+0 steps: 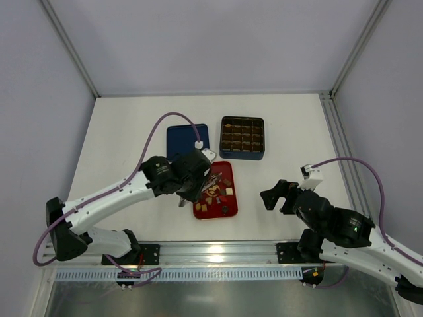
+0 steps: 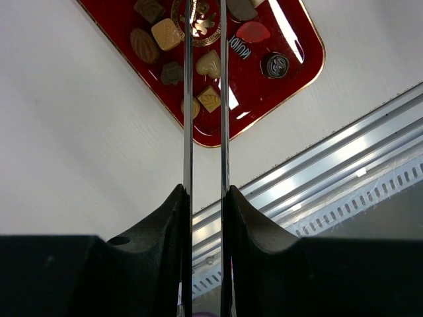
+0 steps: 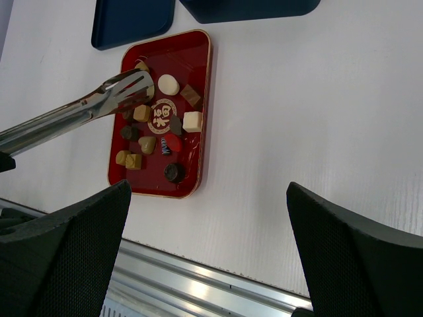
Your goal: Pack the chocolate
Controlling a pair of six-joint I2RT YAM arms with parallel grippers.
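Several chocolate pieces, dark, tan and cream, lie in the red tray. They also show in the left wrist view and the right wrist view. My left gripper is shut on metal tongs. The tong tips hang low over the tray's far left part, narrowly parted, and I cannot tell whether they hold a piece. My right gripper is open and empty over bare table, right of the tray.
A dark blue box with a grid of brown cells stands behind the tray, its blue lid lying flat to its left. An aluminium rail runs along the near edge. Frame posts stand at the back corners.
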